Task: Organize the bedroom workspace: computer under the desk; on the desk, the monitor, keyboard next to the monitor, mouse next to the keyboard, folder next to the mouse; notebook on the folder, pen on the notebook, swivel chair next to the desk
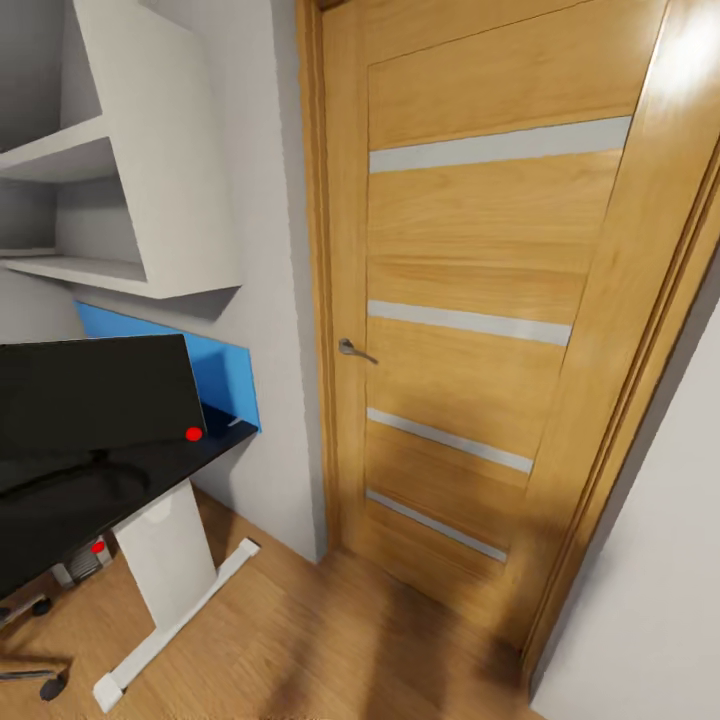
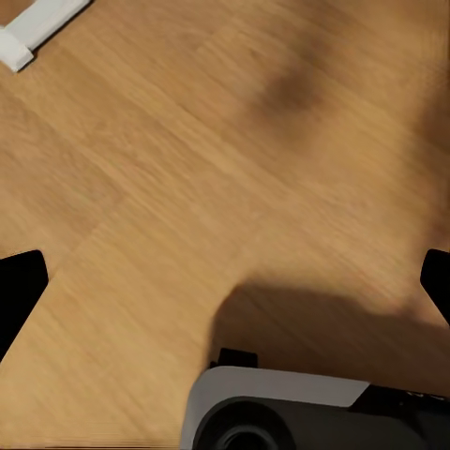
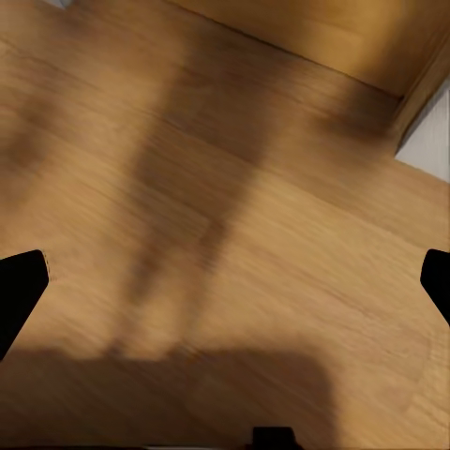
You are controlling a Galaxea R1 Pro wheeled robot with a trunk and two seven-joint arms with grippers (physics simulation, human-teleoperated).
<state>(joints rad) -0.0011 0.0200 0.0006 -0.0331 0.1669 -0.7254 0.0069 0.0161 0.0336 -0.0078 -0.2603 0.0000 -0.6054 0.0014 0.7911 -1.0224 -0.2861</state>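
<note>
Where the glossy desk (image 1: 60,520) ends: flat monitor (image 1: 90,400) | grained door (image 1: 480,300) | both tools (image 2: 225,281) (image 3: 225,281) spread, released

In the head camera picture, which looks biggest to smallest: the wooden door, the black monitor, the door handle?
1. The wooden door, by far the largest.
2. The monitor, cut off at the picture's left edge, so its full width is unseen.
3. The door handle, tiny.
</note>
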